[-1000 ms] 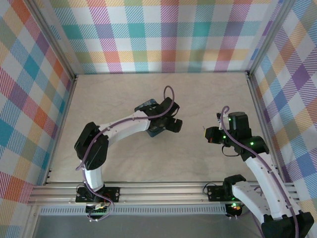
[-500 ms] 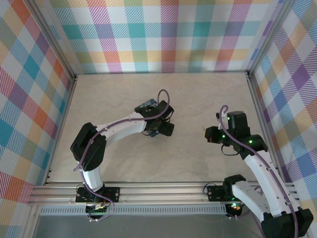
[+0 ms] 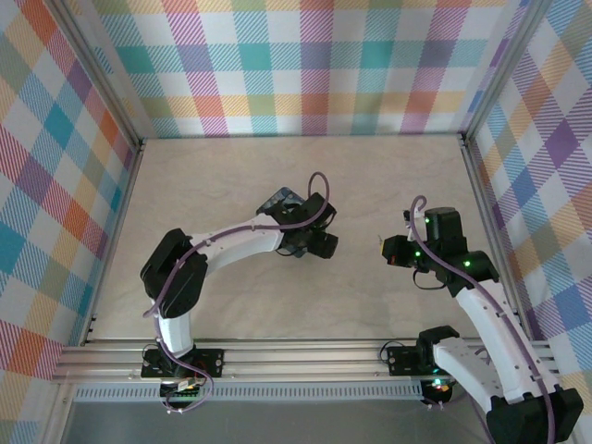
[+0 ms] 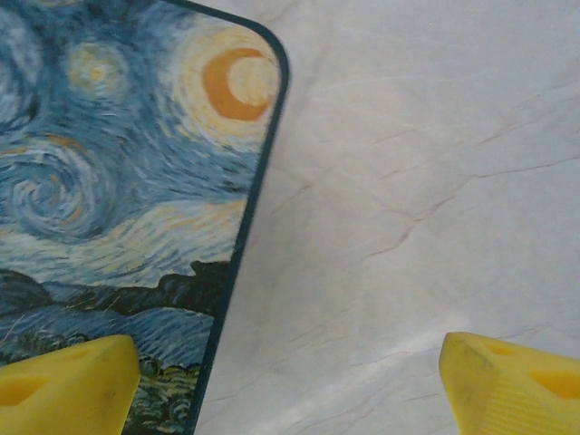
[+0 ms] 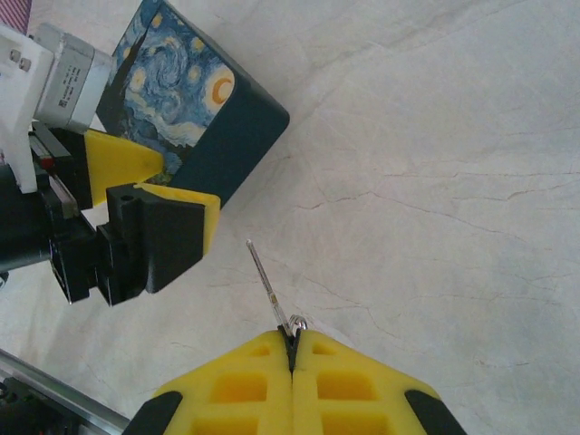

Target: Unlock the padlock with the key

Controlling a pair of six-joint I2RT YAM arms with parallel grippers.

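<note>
left pincer (image 4: 290, 385) apart at the painted box (image 4: 118, 163), right pincer (image 5: 292, 349) clamped on the key (image 5: 265, 272).

Left end effector (image 4: 288, 385) spread, seemingly facing down — right end effector (image 5: 292, 349) pinched closed

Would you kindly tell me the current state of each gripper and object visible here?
box: lying flat on the table, painted face up, not gripped.
key: pinched at its head by the right gripper, shaft sticking out free.
right gripper: shut on the key.
left gripper: open, one finger over the box, the other over the table.
</note>
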